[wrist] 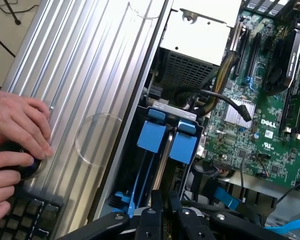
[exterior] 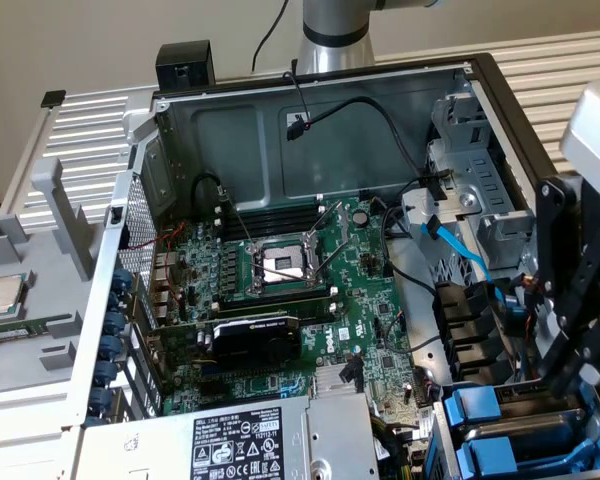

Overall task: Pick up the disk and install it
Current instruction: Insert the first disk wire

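Ribbed tabletop [wrist: 90, 65]; wrist view adds hands [wrist: 19, 122], keyboard [wrist: 20, 216]; gripper [wrist: 165, 220] near-closed over disk [wrist: 155, 136], grasp unclear.

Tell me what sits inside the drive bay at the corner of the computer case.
Two blue carriers stand side by side in the drive bay, with the gripper close by them. Whether drives are clipped into them is hidden by the carriers and the bay walls.
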`<state>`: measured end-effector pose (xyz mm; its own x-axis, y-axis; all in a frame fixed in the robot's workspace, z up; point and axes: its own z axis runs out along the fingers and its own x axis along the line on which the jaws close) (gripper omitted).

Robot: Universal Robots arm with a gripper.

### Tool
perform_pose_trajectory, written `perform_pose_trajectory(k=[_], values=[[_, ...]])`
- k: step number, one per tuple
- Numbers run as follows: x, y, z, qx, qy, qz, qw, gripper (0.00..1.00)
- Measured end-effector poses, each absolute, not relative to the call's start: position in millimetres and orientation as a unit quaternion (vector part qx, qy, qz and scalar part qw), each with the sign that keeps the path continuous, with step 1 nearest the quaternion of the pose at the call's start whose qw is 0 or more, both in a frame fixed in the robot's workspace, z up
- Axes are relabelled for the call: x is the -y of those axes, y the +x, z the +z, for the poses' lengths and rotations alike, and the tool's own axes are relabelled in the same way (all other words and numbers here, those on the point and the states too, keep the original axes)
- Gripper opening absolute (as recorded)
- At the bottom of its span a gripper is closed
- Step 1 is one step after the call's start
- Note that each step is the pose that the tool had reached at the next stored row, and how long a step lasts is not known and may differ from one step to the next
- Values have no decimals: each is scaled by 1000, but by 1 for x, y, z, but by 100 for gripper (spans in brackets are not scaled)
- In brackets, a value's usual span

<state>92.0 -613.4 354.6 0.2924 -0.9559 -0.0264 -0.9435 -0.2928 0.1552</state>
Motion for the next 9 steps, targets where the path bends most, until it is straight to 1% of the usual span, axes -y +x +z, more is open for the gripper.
perform_pose_trajectory(k=[5, 9], values=[[613, 87, 355, 597, 799, -56, 53, 17], [612, 84, 355, 598, 798, -52, 51, 17]])
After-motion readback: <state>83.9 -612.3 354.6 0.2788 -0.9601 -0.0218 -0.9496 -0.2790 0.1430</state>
